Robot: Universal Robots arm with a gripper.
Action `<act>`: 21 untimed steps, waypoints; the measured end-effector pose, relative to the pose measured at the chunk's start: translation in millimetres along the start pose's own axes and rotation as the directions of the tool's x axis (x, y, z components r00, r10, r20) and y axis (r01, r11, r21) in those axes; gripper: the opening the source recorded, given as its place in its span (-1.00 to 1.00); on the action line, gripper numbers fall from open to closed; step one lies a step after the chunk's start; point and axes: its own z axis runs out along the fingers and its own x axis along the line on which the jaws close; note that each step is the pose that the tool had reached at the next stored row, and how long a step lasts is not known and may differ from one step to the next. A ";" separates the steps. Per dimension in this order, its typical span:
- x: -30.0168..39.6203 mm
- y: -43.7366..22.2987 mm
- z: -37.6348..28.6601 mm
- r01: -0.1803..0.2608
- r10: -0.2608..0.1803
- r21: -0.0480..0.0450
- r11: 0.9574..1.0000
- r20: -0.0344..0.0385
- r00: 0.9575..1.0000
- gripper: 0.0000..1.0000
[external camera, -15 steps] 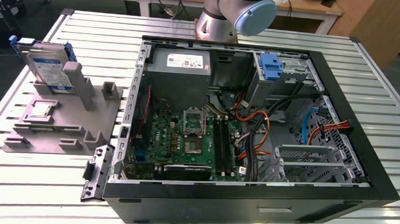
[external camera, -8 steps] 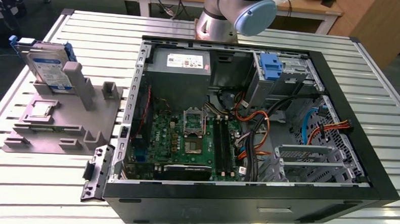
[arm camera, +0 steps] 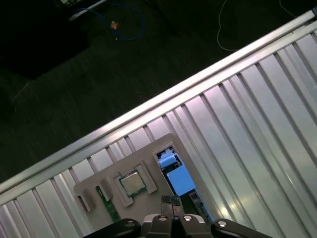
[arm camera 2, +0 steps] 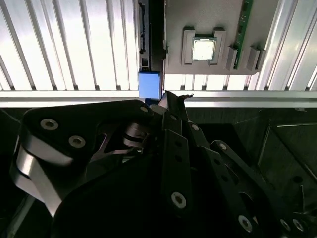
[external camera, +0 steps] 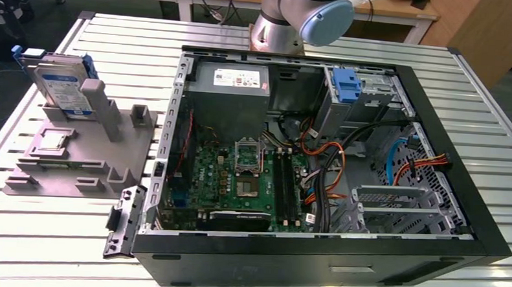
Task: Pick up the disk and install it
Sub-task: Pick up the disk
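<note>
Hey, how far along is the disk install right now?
Done: nothing yet. The disk stands upright in the grey stand, beside the open computer case. In hand: nothing. In the first wrist view the gripper hangs above the stand, shut and empty, with the disk's blue frame below it. Left: the pickup and the whole install.

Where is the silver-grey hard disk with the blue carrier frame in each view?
Exterior view: the disk stands upright in the grey plastic stand, at the exterior view's left.
Second wrist view: its blue frame beside the stand.
First wrist view: its blue frame beside the stand.
Shared landmark: the square silver chip lying on the stand.
</note>
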 end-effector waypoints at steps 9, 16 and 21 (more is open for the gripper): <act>0.0 0.0 0.1 0.061 -0.061 0.001 0.998 -0.002 0.998 -0.80; 0.0 0.0 0.4 0.092 -0.092 0.002 0.996 -0.004 0.996 -0.80; 0.0 0.0 2.3 0.134 -0.134 0.012 0.991 0.000 0.991 -0.80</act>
